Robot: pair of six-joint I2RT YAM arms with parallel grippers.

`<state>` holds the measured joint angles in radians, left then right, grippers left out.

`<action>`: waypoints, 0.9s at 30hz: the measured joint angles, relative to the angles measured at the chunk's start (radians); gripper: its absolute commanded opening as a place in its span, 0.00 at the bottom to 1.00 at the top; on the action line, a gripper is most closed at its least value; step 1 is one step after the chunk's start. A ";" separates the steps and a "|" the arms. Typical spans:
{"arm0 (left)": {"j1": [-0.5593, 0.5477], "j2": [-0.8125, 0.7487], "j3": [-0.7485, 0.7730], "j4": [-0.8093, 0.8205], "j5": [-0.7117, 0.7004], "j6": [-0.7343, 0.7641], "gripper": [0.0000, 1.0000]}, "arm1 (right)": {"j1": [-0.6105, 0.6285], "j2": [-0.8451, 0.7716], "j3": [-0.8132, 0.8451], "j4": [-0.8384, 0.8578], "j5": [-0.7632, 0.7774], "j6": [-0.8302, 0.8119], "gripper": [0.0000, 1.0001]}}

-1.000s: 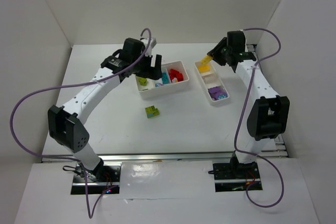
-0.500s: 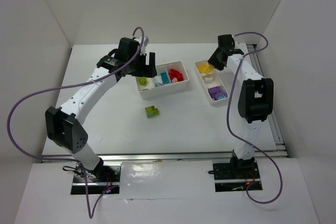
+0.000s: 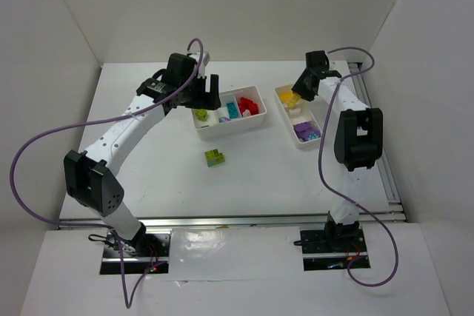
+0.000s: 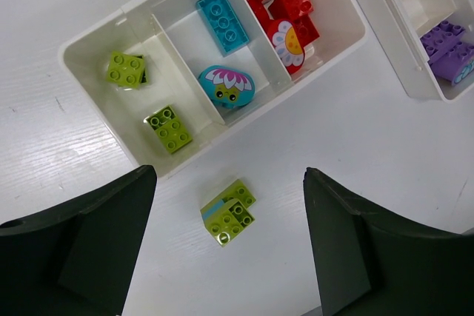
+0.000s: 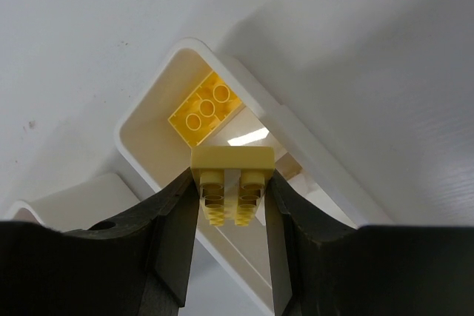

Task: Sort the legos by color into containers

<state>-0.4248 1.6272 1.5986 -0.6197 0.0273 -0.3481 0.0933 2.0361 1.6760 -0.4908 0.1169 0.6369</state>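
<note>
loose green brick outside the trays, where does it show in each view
top external: green brick lies alone just in front of the wide tray, left of centre.
left wrist: low centre, just outside the wide tray's near wall.
right wrist: not in it.
shared landmark: the narrow tray, in all three views.
</note>
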 measured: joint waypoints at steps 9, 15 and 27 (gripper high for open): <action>0.000 0.000 0.000 -0.002 0.000 0.001 0.89 | 0.000 0.033 0.008 0.032 -0.029 -0.003 0.15; 0.000 0.000 0.000 -0.002 0.001 0.001 0.89 | 0.000 0.078 0.074 0.034 -0.041 -0.007 0.15; 0.000 0.015 0.000 -0.002 0.009 0.002 0.89 | 0.003 0.177 0.195 0.020 -0.054 -0.016 0.66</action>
<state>-0.4248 1.6424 1.5986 -0.6220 0.0360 -0.3466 0.0959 2.2131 1.8709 -0.4706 0.0628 0.6209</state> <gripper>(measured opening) 0.894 0.633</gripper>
